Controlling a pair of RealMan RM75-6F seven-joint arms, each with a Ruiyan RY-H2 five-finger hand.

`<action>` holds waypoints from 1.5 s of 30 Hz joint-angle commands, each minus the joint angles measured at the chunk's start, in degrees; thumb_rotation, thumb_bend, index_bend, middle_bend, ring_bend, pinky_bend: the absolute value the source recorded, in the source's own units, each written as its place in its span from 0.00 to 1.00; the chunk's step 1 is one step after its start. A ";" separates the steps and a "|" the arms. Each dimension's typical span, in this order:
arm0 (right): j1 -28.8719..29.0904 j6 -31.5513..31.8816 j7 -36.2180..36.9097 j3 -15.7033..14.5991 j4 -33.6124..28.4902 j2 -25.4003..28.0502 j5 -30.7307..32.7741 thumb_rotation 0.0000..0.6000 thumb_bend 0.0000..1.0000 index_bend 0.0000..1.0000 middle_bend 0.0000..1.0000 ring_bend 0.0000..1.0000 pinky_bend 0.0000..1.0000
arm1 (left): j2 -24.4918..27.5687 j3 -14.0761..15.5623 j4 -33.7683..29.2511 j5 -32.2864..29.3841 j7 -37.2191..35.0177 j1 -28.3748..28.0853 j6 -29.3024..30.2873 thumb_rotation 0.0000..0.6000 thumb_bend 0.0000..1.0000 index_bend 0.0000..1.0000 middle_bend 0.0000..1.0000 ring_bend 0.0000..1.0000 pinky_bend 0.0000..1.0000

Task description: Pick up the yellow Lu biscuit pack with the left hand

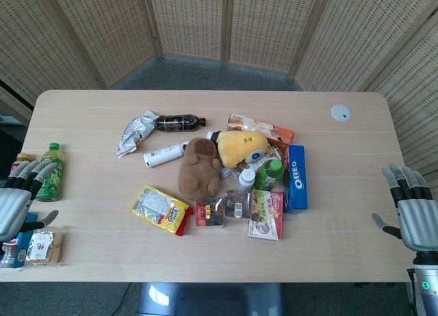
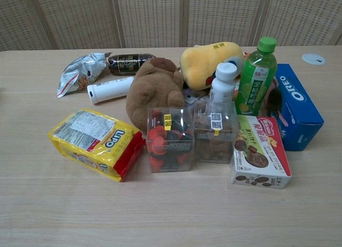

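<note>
The yellow Lu biscuit pack [image 1: 160,210] [image 2: 96,143] lies flat on the table, left of the pile, with a red end toward the front. My left hand [image 1: 19,200] hovers at the table's far left edge, fingers spread, holding nothing, well left of the pack. My right hand [image 1: 413,208] is at the far right edge, fingers apart and empty. Neither hand shows in the chest view.
Right of the pack stand two clear snack boxes [image 2: 170,139], a brown plush [image 1: 198,167], a yellow plush [image 1: 241,146], a white bottle [image 2: 221,90], a green bottle [image 2: 256,76], an Oreo box [image 1: 295,177] and a cookie box [image 2: 260,151]. A green bottle [image 1: 50,171] stands by my left hand.
</note>
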 commanded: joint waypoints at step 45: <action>-1.72 0.99 -1.53 -0.66 -1.68 0.70 0.68 0.98 0.20 0.00 0.00 0.00 0.00 | -22.36 -1.34 10.94 -11.29 20.84 -17.55 -25.87 1.00 0.20 0.00 0.00 0.00 0.00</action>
